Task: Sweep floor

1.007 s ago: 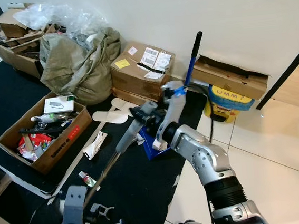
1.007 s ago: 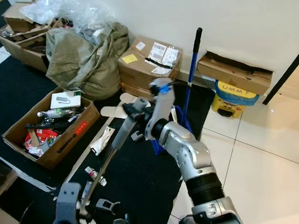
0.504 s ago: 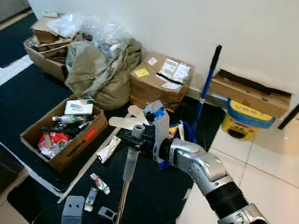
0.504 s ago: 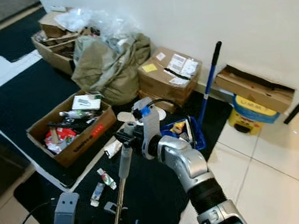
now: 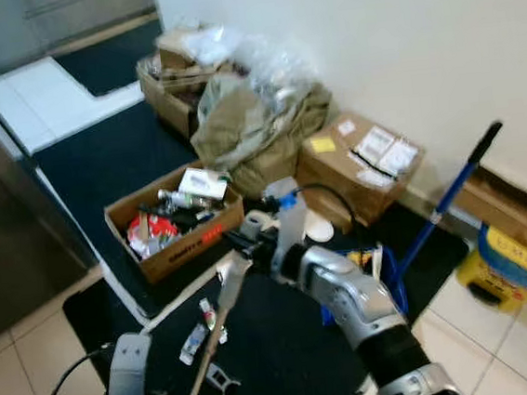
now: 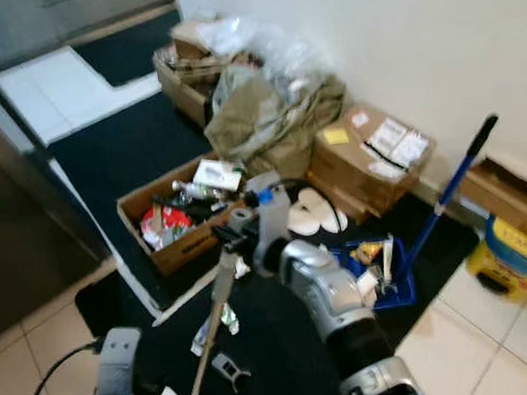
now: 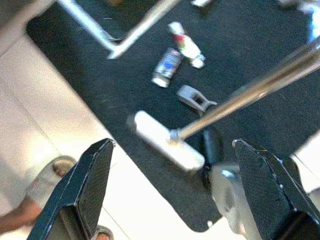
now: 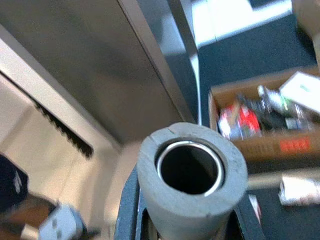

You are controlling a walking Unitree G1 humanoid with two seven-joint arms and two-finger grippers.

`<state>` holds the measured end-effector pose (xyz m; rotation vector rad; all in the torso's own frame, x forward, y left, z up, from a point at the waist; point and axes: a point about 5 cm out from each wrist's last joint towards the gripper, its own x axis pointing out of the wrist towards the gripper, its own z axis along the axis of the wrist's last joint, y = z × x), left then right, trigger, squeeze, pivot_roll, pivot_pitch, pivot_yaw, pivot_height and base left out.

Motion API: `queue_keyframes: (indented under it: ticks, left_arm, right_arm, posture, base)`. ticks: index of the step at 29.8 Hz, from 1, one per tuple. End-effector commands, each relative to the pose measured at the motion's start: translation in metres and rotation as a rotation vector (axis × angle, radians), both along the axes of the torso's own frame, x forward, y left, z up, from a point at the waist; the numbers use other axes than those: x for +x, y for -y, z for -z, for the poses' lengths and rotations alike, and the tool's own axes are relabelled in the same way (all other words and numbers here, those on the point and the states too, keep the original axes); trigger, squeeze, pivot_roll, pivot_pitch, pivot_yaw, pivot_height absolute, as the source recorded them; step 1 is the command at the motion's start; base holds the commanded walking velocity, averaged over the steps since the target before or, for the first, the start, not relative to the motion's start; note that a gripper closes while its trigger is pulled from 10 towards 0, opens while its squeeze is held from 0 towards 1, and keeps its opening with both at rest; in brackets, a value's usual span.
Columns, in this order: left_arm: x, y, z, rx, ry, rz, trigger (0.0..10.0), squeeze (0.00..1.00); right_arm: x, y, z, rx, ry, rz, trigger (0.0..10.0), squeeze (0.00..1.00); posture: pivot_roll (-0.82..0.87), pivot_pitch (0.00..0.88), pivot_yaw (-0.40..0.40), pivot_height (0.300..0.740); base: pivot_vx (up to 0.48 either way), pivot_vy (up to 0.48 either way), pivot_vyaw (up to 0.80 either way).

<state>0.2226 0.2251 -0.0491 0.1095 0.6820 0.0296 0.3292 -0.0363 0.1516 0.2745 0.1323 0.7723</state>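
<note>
Over black mat [image 5: 287, 345], right hand [image 5: 249, 239] gripping broom handle [image 8: 192, 172], foam-capped hollow end

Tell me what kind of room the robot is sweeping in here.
Probably a storage corner or entry area of a home. Cardboard boxes and a stuffed sack are piled along the white wall, an open box of clutter sits on a dark mat over tiled floor, and a blue dustpan stands nearby.
</note>
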Motion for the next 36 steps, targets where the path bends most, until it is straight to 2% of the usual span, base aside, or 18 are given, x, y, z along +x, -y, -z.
queue_keyframes:
  ticks: [1, 5, 12, 14, 23, 26, 31, 36]
  left_arm:
    - [-0.010, 0.002, 0.007, -0.016, -0.040, -0.016, 10.0, 0.00]
    - [-0.006, 0.005, 0.006, -0.025, -0.032, -0.007, 10.0, 0.00]
    - [-0.005, 0.006, 0.006, -0.029, -0.035, 0.000, 10.0, 0.00]
    - [-0.007, 0.006, 0.007, -0.031, -0.043, 0.001, 10.0, 0.00]
    - [-0.006, 0.008, 0.007, -0.040, -0.041, 0.007, 10.0, 0.00]
    - [-0.004, 0.010, 0.006, -0.053, -0.037, 0.021, 10.0, 0.00]
    - [-0.004, 0.012, 0.006, -0.059, -0.048, 0.032, 10.0, 0.00]
    - [-0.003, 0.012, 0.005, -0.038, -0.036, 0.032, 10.0, 0.00]
  right_arm:
    - [0.002, 0.006, -0.001, 0.073, -0.005, 0.036, 10.0, 0.00]
    - [0.007, 0.013, 0.001, 0.065, -0.008, 0.095, 10.0, 0.00]
    - [0.004, 0.015, 0.011, 0.036, -0.042, 0.074, 10.0, 0.00]
    - [0.003, 0.016, 0.016, 0.033, -0.061, 0.101, 10.0, 0.00]
    - [0.002, 0.011, 0.021, 0.031, -0.076, 0.111, 10.0, 0.00]
    - [0.001, 0.006, 0.027, -0.026, -0.094, 0.124, 10.0, 0.00]
    - [0.000, 0.004, 0.032, -0.041, -0.111, 0.131, 10.0, 0.00]
    - [-0.004, 0.000, 0.039, -0.085, -0.130, 0.154, 10.0, 0.00]
  posture:
    - [-0.04, 0.084, 0.018, 0.740]
    - [-0.04, 0.077, 0.022, 0.740]
    - [-0.05, 0.072, 0.025, 0.740]
    - [-0.05, 0.073, 0.026, 0.740]
    - [-0.04, 0.076, 0.027, 0.740]
    - [-0.04, 0.079, 0.030, 0.740]
    - [-0.05, 0.084, 0.035, 0.740]
    - [-0.05, 0.097, 0.035, 0.740]
  base:
    - [0.000, 0.000, 0.77]
    - [0.000, 0.000, 0.77]
    - [0.000, 0.000, 0.79]
    - [0.000, 0.000, 0.80]
    - [0.000, 0.000, 0.80]
    - [0.000, 0.000, 0.00]
    - [0.000, -0.384, 0.00]
    - [0.000, 0.000, 0.00]
